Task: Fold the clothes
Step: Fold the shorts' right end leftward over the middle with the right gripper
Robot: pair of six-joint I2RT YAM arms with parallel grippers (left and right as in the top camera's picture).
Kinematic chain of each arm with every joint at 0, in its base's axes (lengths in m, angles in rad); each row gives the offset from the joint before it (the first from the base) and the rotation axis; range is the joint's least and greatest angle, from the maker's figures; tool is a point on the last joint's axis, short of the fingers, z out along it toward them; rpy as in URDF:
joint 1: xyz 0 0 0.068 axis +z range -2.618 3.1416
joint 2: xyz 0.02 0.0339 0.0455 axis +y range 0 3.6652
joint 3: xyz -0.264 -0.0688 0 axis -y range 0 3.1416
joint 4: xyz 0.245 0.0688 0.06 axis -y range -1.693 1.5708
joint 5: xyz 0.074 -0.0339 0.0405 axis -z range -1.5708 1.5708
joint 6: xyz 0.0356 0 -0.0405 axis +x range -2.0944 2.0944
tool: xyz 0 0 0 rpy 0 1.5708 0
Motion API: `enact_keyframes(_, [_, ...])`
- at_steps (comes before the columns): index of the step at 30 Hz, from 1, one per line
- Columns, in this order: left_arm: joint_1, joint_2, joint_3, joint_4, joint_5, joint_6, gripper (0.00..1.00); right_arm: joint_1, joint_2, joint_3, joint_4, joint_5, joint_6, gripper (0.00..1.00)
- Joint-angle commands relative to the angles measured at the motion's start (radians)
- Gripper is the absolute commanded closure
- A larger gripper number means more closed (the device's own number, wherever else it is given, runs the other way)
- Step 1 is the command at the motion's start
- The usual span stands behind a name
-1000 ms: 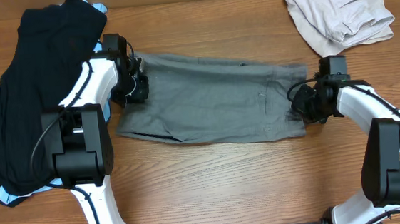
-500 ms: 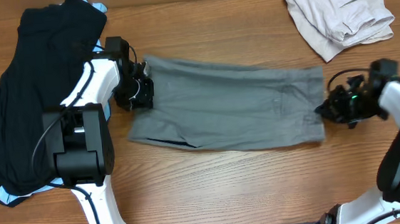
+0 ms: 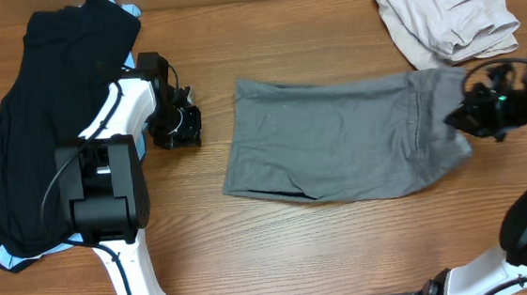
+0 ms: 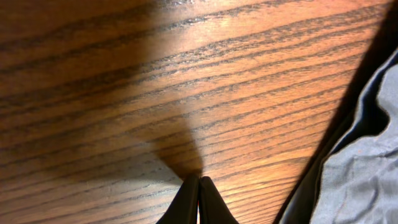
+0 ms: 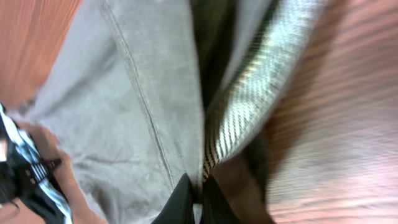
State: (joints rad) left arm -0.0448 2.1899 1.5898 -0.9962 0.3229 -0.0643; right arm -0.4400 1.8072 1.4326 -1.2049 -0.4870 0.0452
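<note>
The grey shorts [image 3: 338,137] lie across the middle of the table, their right end lifted. My right gripper [image 3: 464,118] is shut on their right edge. In the right wrist view its gripper [image 5: 198,185] pinches grey cloth [image 5: 137,106] beside the pale striped waistband lining [image 5: 249,93]. My left gripper [image 3: 182,126] rests shut and empty on bare wood, a short gap left of the shorts. In the left wrist view its fingertips [image 4: 198,182] meet over the wood, with a dark-edged, grey-blue cloth [image 4: 367,168] at the right.
A heap of black clothes [image 3: 35,118] with light-blue bits [image 3: 9,262] covers the table's left side, behind the left arm. A crumpled beige garment [image 3: 446,11] lies at the back right, just beyond the right gripper.
The right gripper has moved right, dragging the grey shorts with it. Their left edge has come away from the left gripper, which has stayed in place.
</note>
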Motion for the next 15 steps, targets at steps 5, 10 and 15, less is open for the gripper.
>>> enact_keyframes(5, [-0.003, 0.013, -0.006, 0.032, 0.019, -0.022, 0.96, 0.237, -0.016, 0.023, 0.019, -0.013, 0.043, 0.96])
enact_keyframes(10, [-0.023, 0.013, -0.007, 0.047, 0.023, -0.030, 0.96, 0.349, -0.068, 0.082, 0.023, -0.013, 0.117, 0.96])
enact_keyframes(15, [-0.051, 0.013, -0.007, 0.076, 0.023, -0.030, 0.96, 0.441, -0.120, 0.184, -0.021, -0.011, 0.158, 0.96])
